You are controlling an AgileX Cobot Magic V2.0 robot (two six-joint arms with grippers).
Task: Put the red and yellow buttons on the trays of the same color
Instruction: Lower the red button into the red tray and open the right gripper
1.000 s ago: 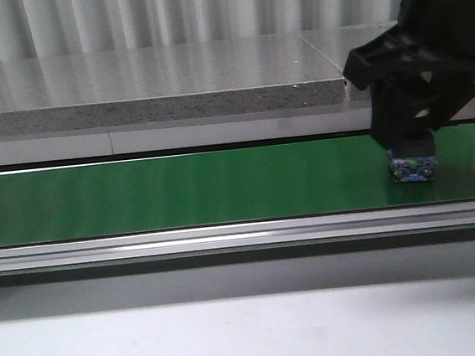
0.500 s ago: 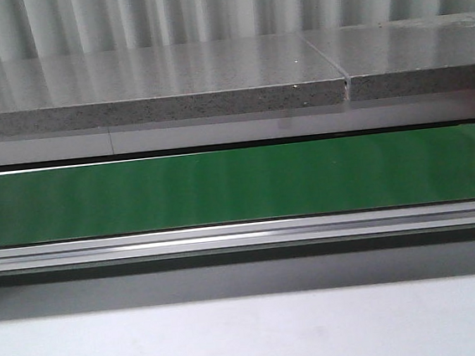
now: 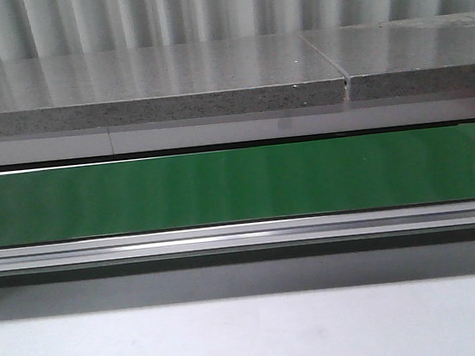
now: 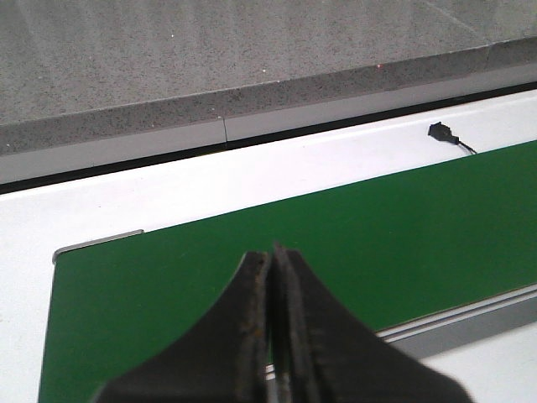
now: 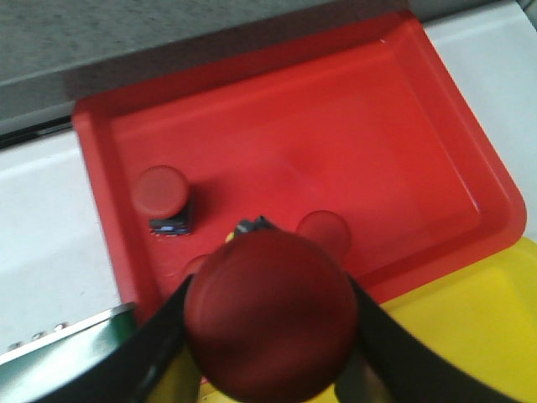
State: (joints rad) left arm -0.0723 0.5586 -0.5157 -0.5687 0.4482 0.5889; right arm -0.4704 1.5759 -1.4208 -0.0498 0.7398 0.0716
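Observation:
My right gripper is shut on a red button and holds it above the near edge of the red tray. In the tray lie a red button on a dark base, another red button, and one more mostly hidden behind the held one. The yellow tray lies beside the red one. My left gripper is shut and empty above the green belt. Neither gripper shows in the front view, where the green belt carries nothing.
A grey stone slab runs behind the belt and a metal rail along its front. A small black sensor with a cable sits on the white frame by the belt.
Earlier my right gripper stood on the belt at the far right over a button base. It has since left the front view, and the belt is bare.

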